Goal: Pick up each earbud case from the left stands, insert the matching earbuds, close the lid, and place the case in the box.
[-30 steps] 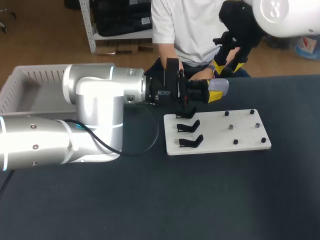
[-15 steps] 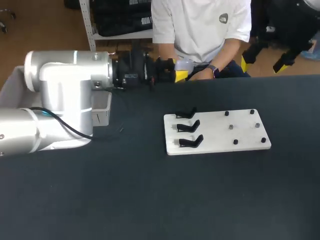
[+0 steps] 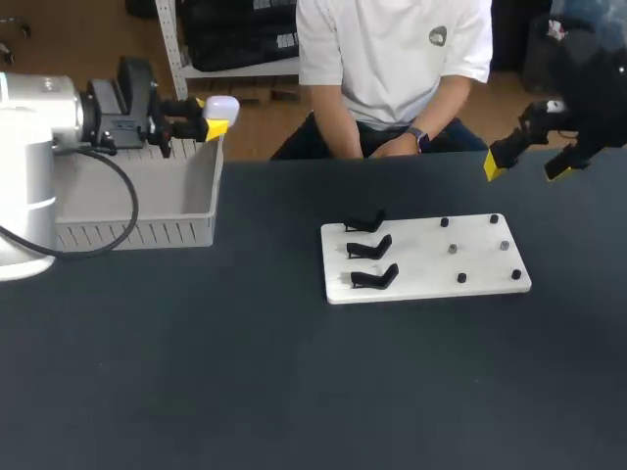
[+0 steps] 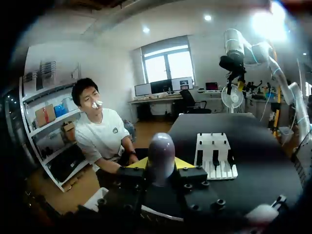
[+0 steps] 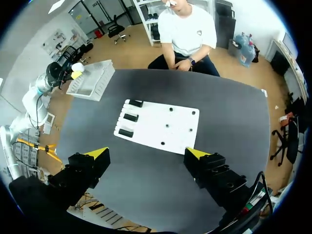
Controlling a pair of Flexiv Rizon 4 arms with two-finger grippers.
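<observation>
Our light is bright and even: ceiling lamps (image 4: 267,22) flare white high ahead of our left gripper (image 4: 161,164), and windows (image 4: 168,66) glow far beyond its fingers. The earbud case (image 4: 161,151) held between them shines pale. The dark table (image 4: 253,161) ahead gives back a dull sheen.

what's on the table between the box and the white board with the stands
Nothing: in the head view only bare dark table lies between the box and the white board.
</observation>
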